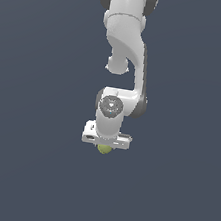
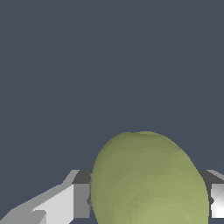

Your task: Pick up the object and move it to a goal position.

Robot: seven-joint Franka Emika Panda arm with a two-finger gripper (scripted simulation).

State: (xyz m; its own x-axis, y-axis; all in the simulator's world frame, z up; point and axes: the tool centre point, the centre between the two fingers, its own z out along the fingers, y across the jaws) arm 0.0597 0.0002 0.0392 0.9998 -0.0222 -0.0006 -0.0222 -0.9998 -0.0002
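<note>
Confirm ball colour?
Plain yellow-green ball, no pattern; clearest in the wrist view, sitting between the jaws.

1 white arm, 1 hand, 1 yellow-green ball against 1 plain grey background.

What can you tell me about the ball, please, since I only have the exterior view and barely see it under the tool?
Observer: In the wrist view the yellow-green ball sits between the tool's fingers, one on each side.
Operator: Is anything else near it?
Observer: No; only plain dark background shows beyond the ball there.
Operator: Does the surface look damaged?
Observer: It looks matte and even, with no marks visible.
</note>
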